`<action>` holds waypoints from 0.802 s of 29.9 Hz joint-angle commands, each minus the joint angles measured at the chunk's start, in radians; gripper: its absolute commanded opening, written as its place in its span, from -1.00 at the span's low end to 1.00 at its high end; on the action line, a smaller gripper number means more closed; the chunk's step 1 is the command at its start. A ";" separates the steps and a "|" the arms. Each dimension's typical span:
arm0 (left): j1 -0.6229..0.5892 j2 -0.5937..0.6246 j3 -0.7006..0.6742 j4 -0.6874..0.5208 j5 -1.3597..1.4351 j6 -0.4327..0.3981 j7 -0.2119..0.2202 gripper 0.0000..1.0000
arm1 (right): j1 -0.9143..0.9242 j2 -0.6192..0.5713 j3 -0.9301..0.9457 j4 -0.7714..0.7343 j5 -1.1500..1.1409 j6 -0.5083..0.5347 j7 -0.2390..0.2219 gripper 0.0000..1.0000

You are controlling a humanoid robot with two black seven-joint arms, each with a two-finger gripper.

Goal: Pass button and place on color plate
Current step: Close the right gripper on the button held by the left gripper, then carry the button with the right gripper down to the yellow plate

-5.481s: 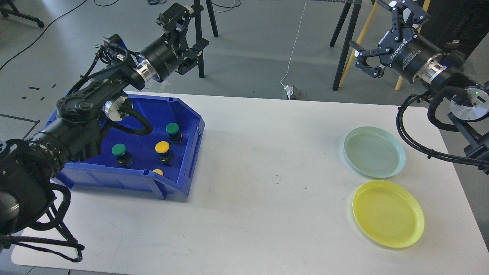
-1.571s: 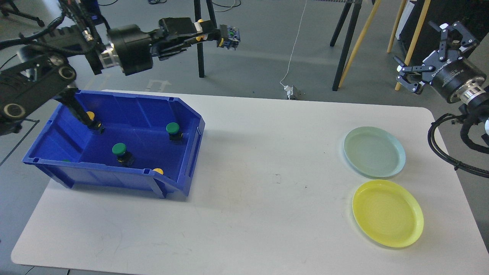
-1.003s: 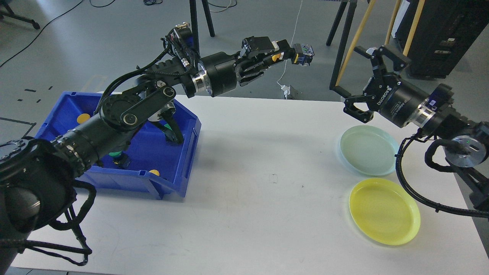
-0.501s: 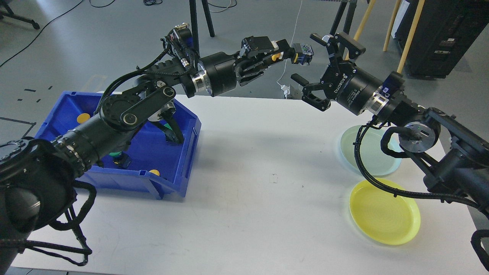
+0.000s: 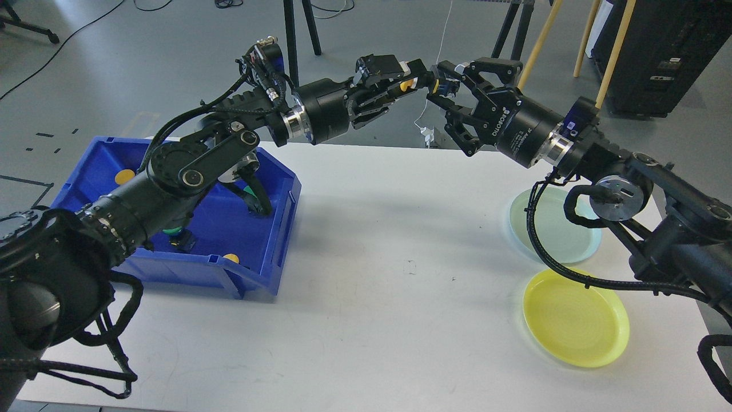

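Observation:
My left gripper (image 5: 413,81) is shut on a yellow-capped button (image 5: 405,85), held high above the table's far edge. The button's dark blue base (image 5: 445,87) sticks out to the right. My right gripper (image 5: 441,86) is nearly shut, with its fingers at that base; I cannot tell whether they touch it. A pale green plate (image 5: 549,232) and a yellow plate (image 5: 575,319) lie on the table at the right. More yellow buttons (image 5: 123,176) and green ones (image 5: 171,232) lie in the blue bin (image 5: 281,226).
The blue bin stands at the table's left, partly under my left arm. Tripod and easel legs (image 5: 509,34) stand on the floor behind the table. My right arm's cables (image 5: 543,252) hang over the green plate.

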 commanded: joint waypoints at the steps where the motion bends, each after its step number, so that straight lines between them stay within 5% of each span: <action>1: 0.002 0.000 0.000 0.001 0.000 0.000 0.000 -0.65 | -0.002 0.002 0.002 0.002 -0.003 0.000 0.000 -0.99; 6: 0.004 -0.001 -0.005 0.001 0.000 0.000 0.000 -0.56 | -0.002 0.002 0.011 0.003 -0.001 0.000 0.001 -0.99; 10: 0.005 -0.001 -0.005 0.001 -0.043 0.000 0.000 0.36 | -0.002 -0.004 0.031 0.003 0.002 0.000 0.001 -1.00; 13: 0.015 -0.001 -0.005 0.001 -0.089 0.000 0.000 0.87 | -0.008 -0.012 0.051 0.006 0.008 -0.004 0.003 -1.00; 18: 0.025 0.010 -0.005 0.001 -0.138 0.000 0.000 0.95 | -0.119 -0.049 0.152 0.029 0.055 -0.074 0.005 -1.00; 24: 0.030 0.040 -0.005 0.001 -0.157 0.000 0.000 0.96 | -0.486 -0.070 0.367 0.197 0.135 -0.163 -0.008 -1.00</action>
